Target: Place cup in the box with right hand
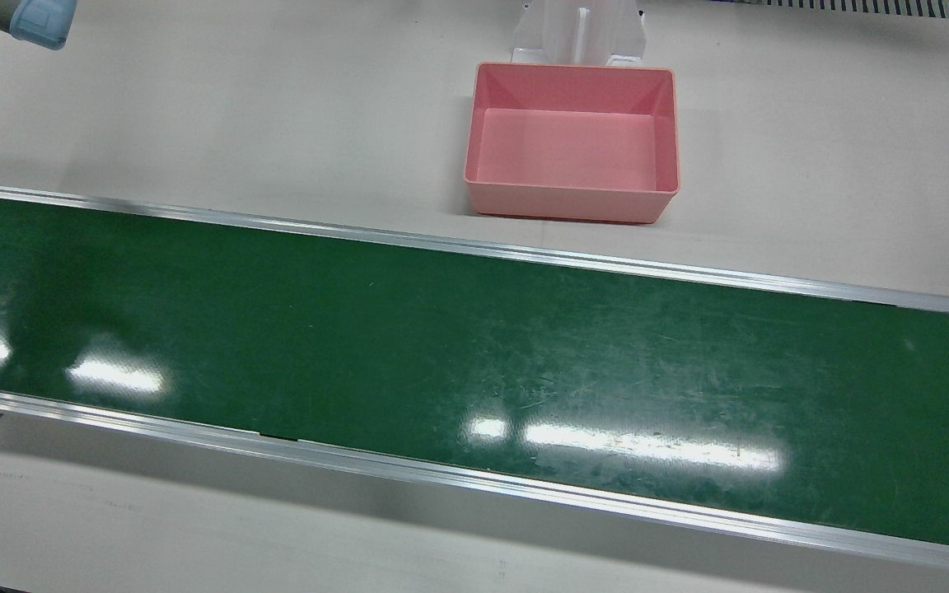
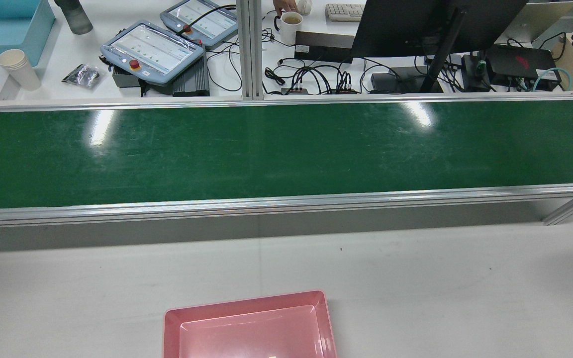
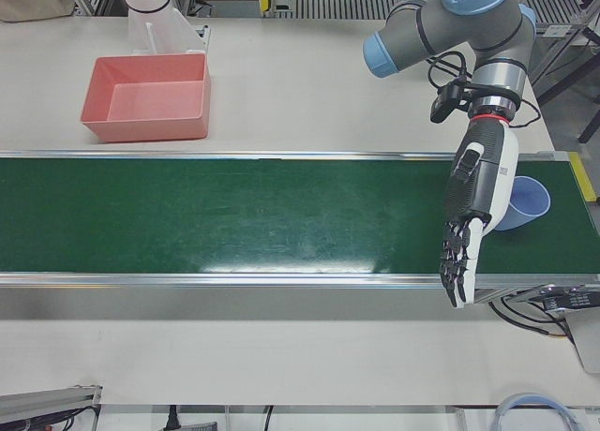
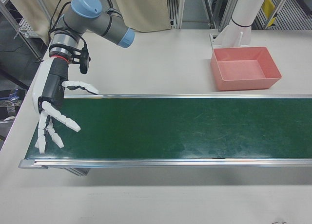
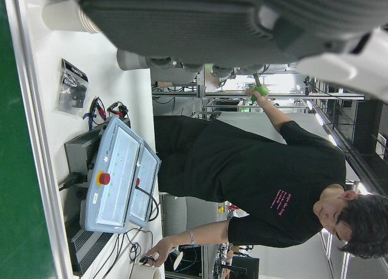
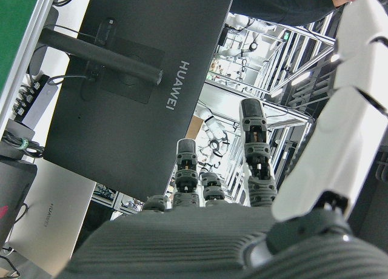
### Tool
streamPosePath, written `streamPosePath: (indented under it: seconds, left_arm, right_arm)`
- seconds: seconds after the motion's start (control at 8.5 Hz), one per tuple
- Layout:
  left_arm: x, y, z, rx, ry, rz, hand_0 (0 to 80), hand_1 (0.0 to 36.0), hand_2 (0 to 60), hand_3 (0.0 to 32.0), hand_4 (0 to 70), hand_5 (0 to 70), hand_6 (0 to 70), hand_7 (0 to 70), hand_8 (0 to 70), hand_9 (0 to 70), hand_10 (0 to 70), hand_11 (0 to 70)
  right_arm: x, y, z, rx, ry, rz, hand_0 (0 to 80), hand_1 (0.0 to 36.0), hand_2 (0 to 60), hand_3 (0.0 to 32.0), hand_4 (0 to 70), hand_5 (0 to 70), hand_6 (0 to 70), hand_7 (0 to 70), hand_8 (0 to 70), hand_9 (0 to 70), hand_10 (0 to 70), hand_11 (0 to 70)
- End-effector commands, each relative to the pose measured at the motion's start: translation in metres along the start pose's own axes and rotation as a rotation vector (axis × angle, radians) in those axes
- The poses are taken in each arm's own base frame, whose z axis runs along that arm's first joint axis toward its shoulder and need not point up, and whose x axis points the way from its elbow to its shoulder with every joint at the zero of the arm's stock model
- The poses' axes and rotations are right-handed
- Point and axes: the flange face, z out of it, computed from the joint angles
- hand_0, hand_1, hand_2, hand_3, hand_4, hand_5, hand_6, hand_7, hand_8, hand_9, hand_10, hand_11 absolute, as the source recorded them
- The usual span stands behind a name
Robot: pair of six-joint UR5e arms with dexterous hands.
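A blue cup (image 3: 528, 204) sits at the right end of the green belt (image 3: 234, 215) in the left-front view, partly hidden behind my left hand (image 3: 466, 220). That hand is black, open and empty, with its fingers pointing nearly level over the belt's near rail. The pink box (image 1: 573, 140) stands empty on the white table beyond the belt; it also shows in the rear view (image 2: 249, 325) and the right-front view (image 4: 245, 67). My right hand (image 4: 52, 112) is white, open and empty, with fingers spread above the belt's other end, far from the cup and the box.
The long belt (image 1: 474, 362) has aluminium rails along both sides. A white pedestal (image 1: 580, 31) stands just behind the box. Across the belt the operators' desk holds teach pendants (image 2: 152, 49), stacked paper cups (image 2: 18, 68), cables and a monitor (image 2: 416, 25).
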Motion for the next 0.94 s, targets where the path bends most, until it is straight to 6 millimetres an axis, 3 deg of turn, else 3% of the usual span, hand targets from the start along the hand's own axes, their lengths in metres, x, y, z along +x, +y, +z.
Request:
streamPosePath:
  seconds: [0.0, 0.35, 0.82]
  left_arm:
    - [0.0, 0.0, 0.0, -0.001, 0.0, 0.0, 0.0, 0.0, 0.0, 0.0, 0.0, 0.0, 0.0, 0.0, 0.0, 0.0, 0.0, 0.0]
    - [0.0, 0.001, 0.0, -0.001, 0.0, 0.0, 0.0, 0.0, 0.0, 0.0, 0.0, 0.0, 0.0, 0.0, 0.0, 0.0, 0.0, 0.0]
    - [0.0, 0.001, 0.0, -0.002, 0.0, 0.001, 0.0, 0.0, 0.0, 0.0, 0.0, 0.0, 0.0, 0.0, 0.0, 0.0, 0.0, 0.0]
  right_arm:
    - [0.006, 0.005, 0.005, -0.008, 0.007, -0.002, 45.4, 10.6, 16.2, 0.0, 26.4, 5.9, 5.8, 11.8, 23.0, 15.4, 1.5, 1.9]
    - [0.005, 0.011, 0.008, -0.003, -0.002, 0.001, 45.9, 11.3, 15.6, 0.0, 25.0, 6.2, 5.6, 10.5, 22.8, 14.8, 1.2, 1.7]
    - [0.007, 0.026, 0.02, 0.017, 0.013, -0.003, 46.6, 12.1, 16.8, 0.0, 31.4, 6.2, 6.1, 12.9, 23.2, 15.7, 1.4, 1.9]
